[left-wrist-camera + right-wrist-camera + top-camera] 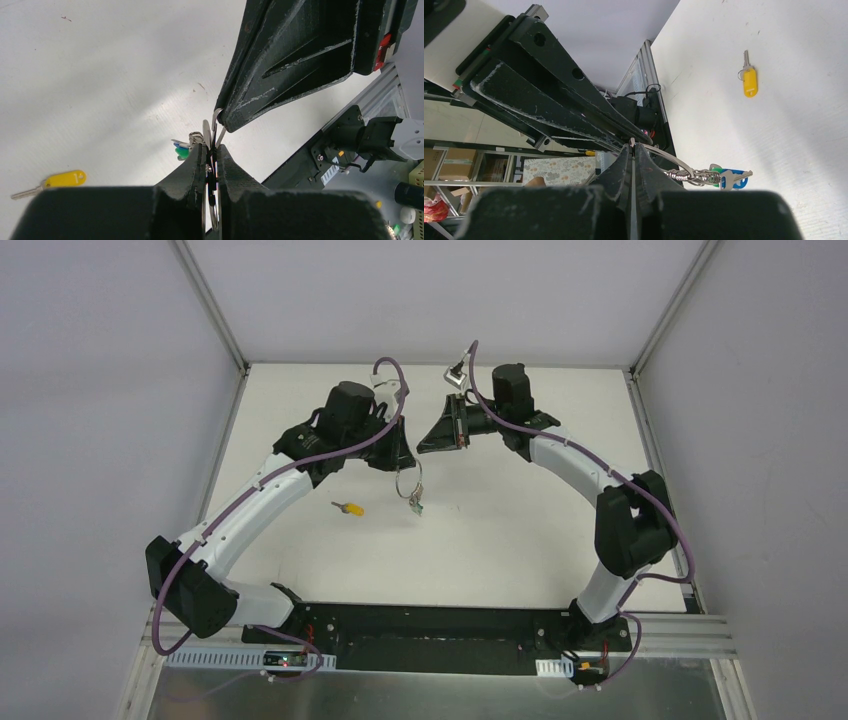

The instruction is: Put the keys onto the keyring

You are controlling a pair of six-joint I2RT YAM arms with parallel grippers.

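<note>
Above the middle of the white table [520, 540], our left gripper [212, 150] pinches the thin round silver metal keyring [206, 129]. Our right gripper [632, 146] clamps its wire from the right. The green-headed key [715, 170] and blue-headed key [737, 183] dangle beneath, their attachment unclear. The yellow-headed metal key [350, 508] lies left, nearer.

No text can be read. The yellow-headed key [64, 178], lower left of the left wrist view, bears a small unreadable mark.
</note>
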